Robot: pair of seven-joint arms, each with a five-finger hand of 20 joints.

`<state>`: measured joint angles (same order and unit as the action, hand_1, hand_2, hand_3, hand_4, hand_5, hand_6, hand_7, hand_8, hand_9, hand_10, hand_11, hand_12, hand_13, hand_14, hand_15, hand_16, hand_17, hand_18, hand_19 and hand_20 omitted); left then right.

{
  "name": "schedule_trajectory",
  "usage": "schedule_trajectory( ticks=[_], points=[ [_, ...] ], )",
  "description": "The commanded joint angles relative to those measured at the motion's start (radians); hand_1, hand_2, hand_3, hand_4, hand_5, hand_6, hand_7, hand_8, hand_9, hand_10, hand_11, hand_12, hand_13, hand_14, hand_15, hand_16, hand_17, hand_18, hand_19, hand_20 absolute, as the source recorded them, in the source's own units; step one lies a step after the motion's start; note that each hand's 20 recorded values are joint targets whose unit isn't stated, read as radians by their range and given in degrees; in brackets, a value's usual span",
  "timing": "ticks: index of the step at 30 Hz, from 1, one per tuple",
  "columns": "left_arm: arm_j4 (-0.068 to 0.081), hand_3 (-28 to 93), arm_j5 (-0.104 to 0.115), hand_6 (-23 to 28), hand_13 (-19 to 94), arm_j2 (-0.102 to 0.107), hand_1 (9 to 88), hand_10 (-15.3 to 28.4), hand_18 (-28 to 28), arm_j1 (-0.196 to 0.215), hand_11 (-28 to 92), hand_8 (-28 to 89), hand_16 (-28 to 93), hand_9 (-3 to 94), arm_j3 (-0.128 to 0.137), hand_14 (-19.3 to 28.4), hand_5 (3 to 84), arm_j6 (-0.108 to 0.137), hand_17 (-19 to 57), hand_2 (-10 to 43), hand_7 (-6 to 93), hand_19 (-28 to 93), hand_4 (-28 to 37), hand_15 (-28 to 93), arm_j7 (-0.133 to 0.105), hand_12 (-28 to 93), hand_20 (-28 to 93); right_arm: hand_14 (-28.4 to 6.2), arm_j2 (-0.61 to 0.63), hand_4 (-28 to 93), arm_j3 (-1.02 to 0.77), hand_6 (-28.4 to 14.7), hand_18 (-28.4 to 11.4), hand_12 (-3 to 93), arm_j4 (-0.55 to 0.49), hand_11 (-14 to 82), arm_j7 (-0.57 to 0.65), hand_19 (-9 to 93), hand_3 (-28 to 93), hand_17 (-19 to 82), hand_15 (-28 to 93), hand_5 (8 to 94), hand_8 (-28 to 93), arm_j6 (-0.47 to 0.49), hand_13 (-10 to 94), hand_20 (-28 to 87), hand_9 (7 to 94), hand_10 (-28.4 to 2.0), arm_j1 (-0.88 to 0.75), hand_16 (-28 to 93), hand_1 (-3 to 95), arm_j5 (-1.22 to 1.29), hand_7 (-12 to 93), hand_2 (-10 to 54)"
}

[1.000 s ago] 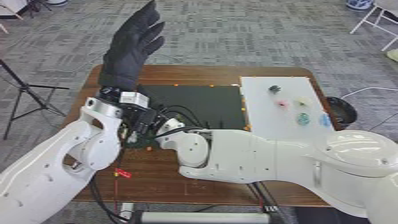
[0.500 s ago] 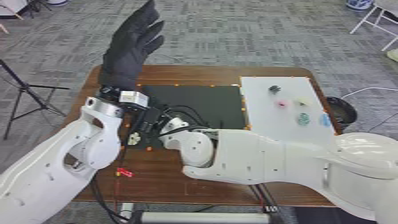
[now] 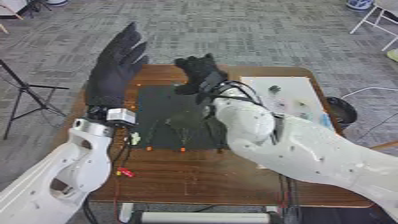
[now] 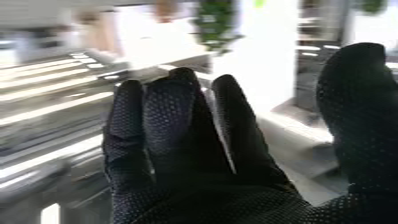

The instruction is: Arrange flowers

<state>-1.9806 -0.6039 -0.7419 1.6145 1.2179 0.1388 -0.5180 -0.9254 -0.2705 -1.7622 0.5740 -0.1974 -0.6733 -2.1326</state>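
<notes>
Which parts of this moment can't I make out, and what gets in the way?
- Near part of the white board, head view: hidden under the right arm.
- Kind of the small green item on it, head view: too small.
- Dark shapes on the black mat, head view: dark against dark.
- Whatever is behind the right hand, right wrist view: its glove covers it.

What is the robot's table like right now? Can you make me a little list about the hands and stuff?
table: brown wood
black mat: on the table
white sheet: right of the mat
small green thing: on the sheet
left hand: open, raised
right hand: open, empty
</notes>
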Motion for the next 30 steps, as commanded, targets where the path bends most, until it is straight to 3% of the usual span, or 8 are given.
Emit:
schedule_trajectory(
  ticks=[1, 4, 6, 16, 19, 30],
  points=[
    [-0.025, 67, 0.001, 1.5, 13, -0.028, 25.3, 9.1, 18.5, 0.166, 13, -7, 10, 17.5, 0.049, 12.5, 25.0, 0.035, -13.7, -6.4, 14.6, 32, -27.1, 14, 0.048, 22, 12, -11.7, 0.484, -28, -0.389, -6.7, -19.6, 19.0, -0.051, 16.1, 0.087, 70, 79, 17, 87, 41.8, -9, -0.008, 48, 47, 43.8, -13.1, -0.389, 22, 23.9, -0.052, 15, -9.5],
    [-0.028, 67, -0.001, 1.5, 13, -0.031, 25.3, 9.1, 18.4, 0.200, 13, -7, 10, 17.5, 0.067, 12.6, 25.0, 0.039, -13.7, -6.4, 14.6, 32, -27.0, 14, 0.066, 22, 12, -11.4, 0.513, -28, -0.534, -5.3, -19.9, 19.3, -0.057, 16.6, 0.086, 69, 74, 16, 87, 43.8, -10, 0.002, 49, 47, 46.2, -12.0, -0.524, 23, 27.0, -0.054, 17, -9.5],
    [-0.031, 67, 0.002, 1.5, 13, -0.032, 25.2, 9.1, 18.4, 0.216, 13, -7, 10, 17.6, 0.077, 12.5, 25.1, 0.045, -13.7, -6.4, 14.6, 32, -27.0, 14, 0.061, 22, 12, -11.4, 0.517, -28, -0.573, -4.9, -20.1, 19.6, -0.053, 16.8, 0.091, 69, 67, 16, 87, 44.4, -10, 0.000, 49, 48, 46.9, -11.9, -0.563, 23, 31.5, -0.054, 18, -9.5],
    [-0.028, 67, 0.006, 1.5, 13, -0.041, 25.2, 9.1, 18.2, 0.218, 13, -7, 10, 17.4, 0.077, 12.4, 25.0, 0.052, -13.8, -6.2, 14.7, 31, -27.0, 14, 0.051, 22, 12, -10.9, 0.507, -28, -0.576, -3.8, -20.4, 19.7, -0.051, 18.5, 0.079, 68, 57, 16, 88, 49.9, -11, 0.043, 51, 49, 53.6, -11.5, -0.603, 24, 37.3, -0.031, 20, -9.5],
    [-0.024, 67, 0.008, 1.6, 13, -0.045, 25.3, 9.1, 18.2, 0.218, 13, -7, 10, 17.4, 0.076, 12.4, 25.0, 0.052, -13.9, -6.1, 14.6, 31, -27.1, 14, 0.056, 21, 12, -10.7, 0.509, -28, -0.560, -3.8, -20.4, 19.8, -0.049, 18.9, 0.090, 68, 58, 16, 88, 50.4, -11, 0.046, 51, 49, 54.2, -11.6, -0.597, 24, 36.5, -0.034, 20, -9.5],
    [-0.037, 67, 0.010, 1.5, 13, -0.032, 25.1, 9.1, 18.2, 0.246, 13, -7, 10, 17.3, 0.097, 12.2, 25.0, 0.062, -13.9, -6.1, 14.7, 32, -27.0, 14, 0.042, 21, 13, -10.9, 0.536, -28, -0.591, -3.9, -20.3, 20.2, -0.065, 20.1, 0.099, 68, 61, 16, 88, 51.8, -11, 0.106, 52, 49, 55.5, -11.9, -0.658, 25, 33.4, -0.028, 20, -9.5]
  ],
)
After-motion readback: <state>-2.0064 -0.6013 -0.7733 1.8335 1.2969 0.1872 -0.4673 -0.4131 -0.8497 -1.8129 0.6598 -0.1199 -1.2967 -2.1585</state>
